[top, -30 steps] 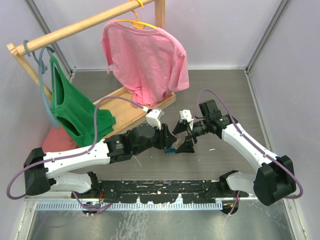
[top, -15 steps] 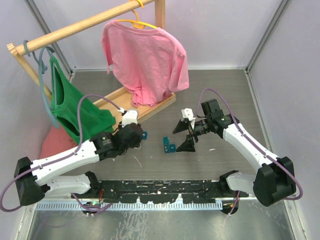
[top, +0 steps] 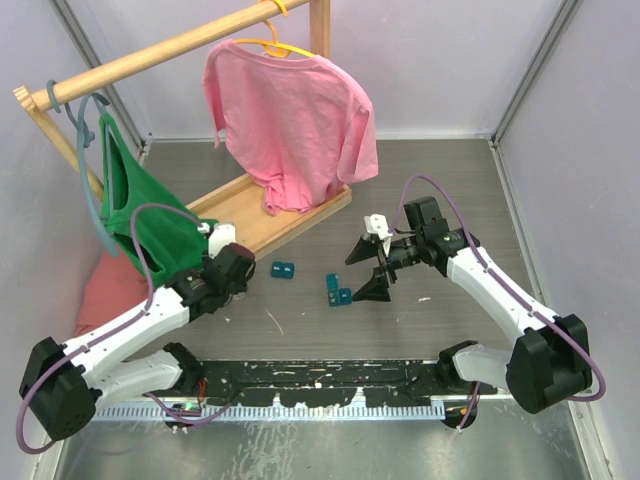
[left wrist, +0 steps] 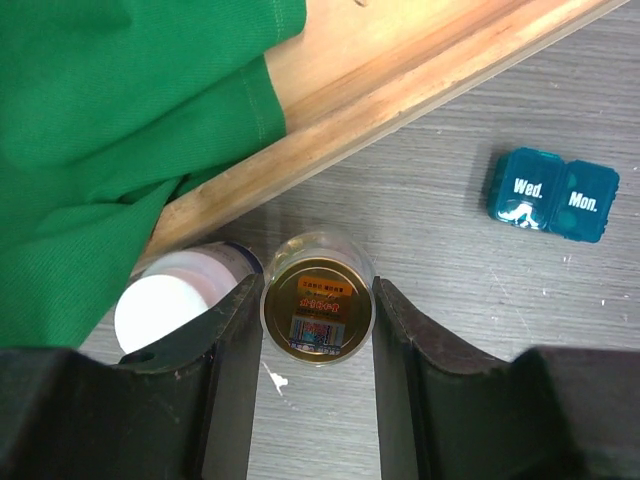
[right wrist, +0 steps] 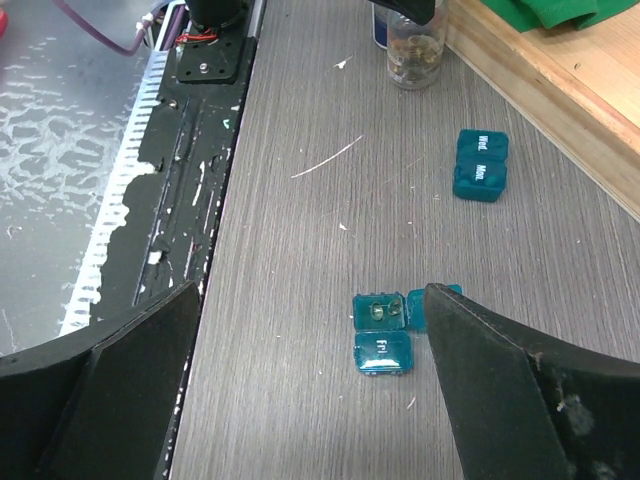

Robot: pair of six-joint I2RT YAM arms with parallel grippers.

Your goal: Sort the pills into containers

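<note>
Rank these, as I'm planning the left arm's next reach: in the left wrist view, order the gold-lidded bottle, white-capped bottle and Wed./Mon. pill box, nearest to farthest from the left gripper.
1. gold-lidded bottle: between the fingers of the left gripper.
2. white-capped bottle: just outside the finger on the picture's left.
3. Wed./Mon. pill box: well apart, toward the upper right.

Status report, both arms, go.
Left gripper shut on gold-capped bottle, upright. Right gripper open, by Fri container, one compartment open. Wed/Mon container closed, off alone. White-capped bottle crowding left finger.
</note>
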